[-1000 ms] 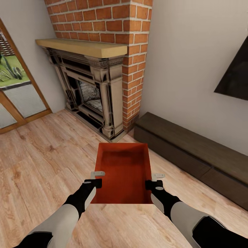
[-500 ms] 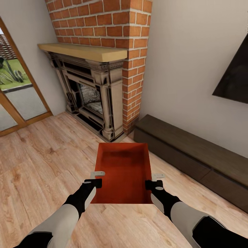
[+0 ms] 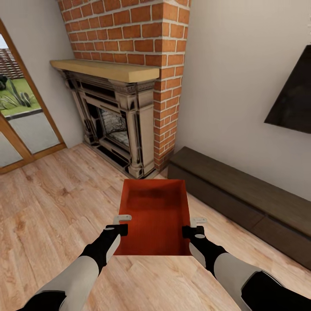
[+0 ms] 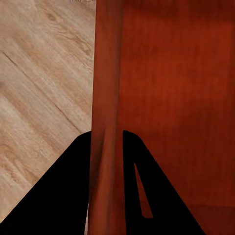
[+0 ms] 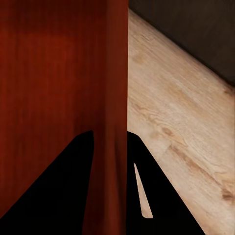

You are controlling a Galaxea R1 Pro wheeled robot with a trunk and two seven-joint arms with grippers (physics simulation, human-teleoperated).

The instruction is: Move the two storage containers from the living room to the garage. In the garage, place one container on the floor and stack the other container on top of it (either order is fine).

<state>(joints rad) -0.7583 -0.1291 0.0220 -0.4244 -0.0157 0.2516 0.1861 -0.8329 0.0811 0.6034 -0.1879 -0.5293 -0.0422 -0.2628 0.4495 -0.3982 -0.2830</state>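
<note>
We carry the tub [image 3: 154,216] between our grippers, its long axis pointing away from us toward the fireplace [image 3: 114,125]. The left gripper [image 3: 122,223] pinches its left wall, the right gripper [image 3: 198,225] its right wall, above the wood floor [image 3: 52,203].

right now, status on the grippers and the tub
Left gripper shut on the tub's left wall, right gripper shut on its right wall. Tub held over wood floor. Fireplace and low cabinet ahead.
</note>
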